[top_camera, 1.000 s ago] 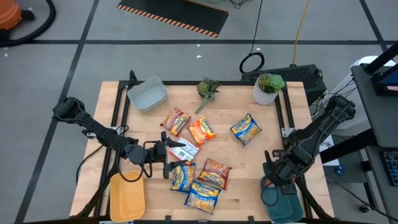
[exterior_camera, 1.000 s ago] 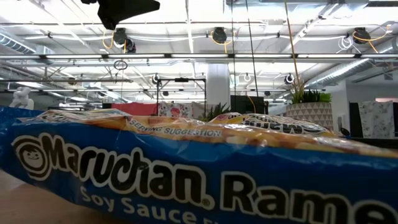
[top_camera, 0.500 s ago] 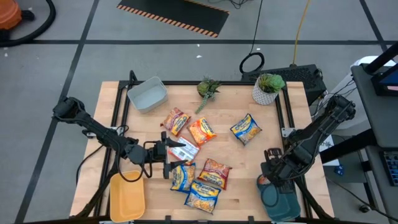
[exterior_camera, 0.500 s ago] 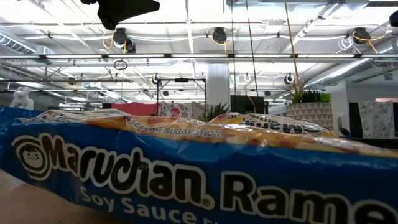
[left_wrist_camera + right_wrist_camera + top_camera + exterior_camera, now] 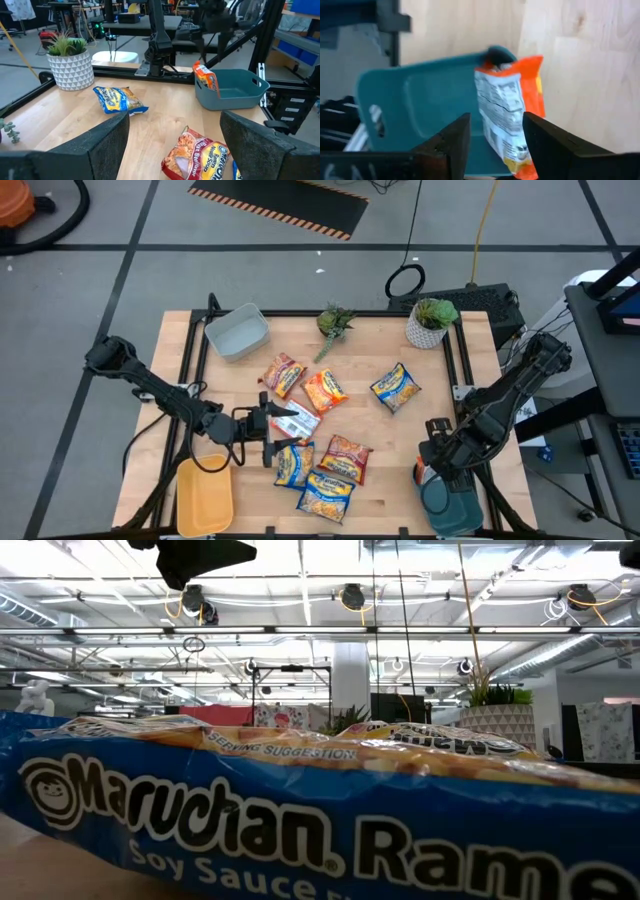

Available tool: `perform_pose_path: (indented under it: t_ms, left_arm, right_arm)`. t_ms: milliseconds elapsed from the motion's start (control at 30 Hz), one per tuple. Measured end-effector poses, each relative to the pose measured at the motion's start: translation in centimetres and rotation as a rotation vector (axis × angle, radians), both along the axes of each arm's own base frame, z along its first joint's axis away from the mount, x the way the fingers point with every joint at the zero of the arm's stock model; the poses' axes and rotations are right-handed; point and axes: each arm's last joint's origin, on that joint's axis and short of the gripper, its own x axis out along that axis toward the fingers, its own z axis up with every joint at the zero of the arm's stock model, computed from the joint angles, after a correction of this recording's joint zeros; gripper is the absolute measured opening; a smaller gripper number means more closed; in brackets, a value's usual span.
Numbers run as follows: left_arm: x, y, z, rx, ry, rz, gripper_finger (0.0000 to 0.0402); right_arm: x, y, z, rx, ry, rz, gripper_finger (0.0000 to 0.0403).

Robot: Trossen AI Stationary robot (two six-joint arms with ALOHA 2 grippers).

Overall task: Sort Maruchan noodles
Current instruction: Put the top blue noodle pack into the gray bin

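Several Maruchan noodle packets lie flat mid-table, among them a blue-and-yellow one (image 5: 395, 386), an orange one (image 5: 324, 390) and a white one (image 5: 296, 420). A blue packet (image 5: 300, 820) fills the low view. My left gripper (image 5: 268, 425) hovers open beside the white packet and holds nothing. My right gripper (image 5: 434, 468) is open above the teal bin's (image 5: 455, 502) far-left corner. An orange packet (image 5: 507, 115) stands on edge there, against the bin's rim (image 5: 200, 92), and shows between the right fingers. My right gripper points down over the orange packet's upper end (image 5: 202, 67). I cannot tell whether either finger touches the packet.
A grey bin (image 5: 237, 332) sits at the far left and a yellow bin (image 5: 204, 495) at the near left. Two plants (image 5: 335, 325) (image 5: 430, 320) are along the far edge. Bare wood lies between the packets and the teal bin.
My right wrist has turned a little above the teal bin's corner. The orange packet stays at the bin's rim.
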Motion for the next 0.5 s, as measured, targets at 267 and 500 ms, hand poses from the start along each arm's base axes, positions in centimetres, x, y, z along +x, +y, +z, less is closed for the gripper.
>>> perform_pose_path:
  t_ms: [267,500]
  left_arm:
    - [0.3,0.6,-0.1,-0.015,0.006,0.027,0.0317]
    - [0.4,0.9,-0.4,-0.013,0.029,0.041,0.0317]
  right_arm:
    - [1.0,0.1,3.8,0.002,-0.186,-0.101,0.0171]
    - [3.3,-1.0,5.5,-0.105,-0.479,-0.185,0.0171]
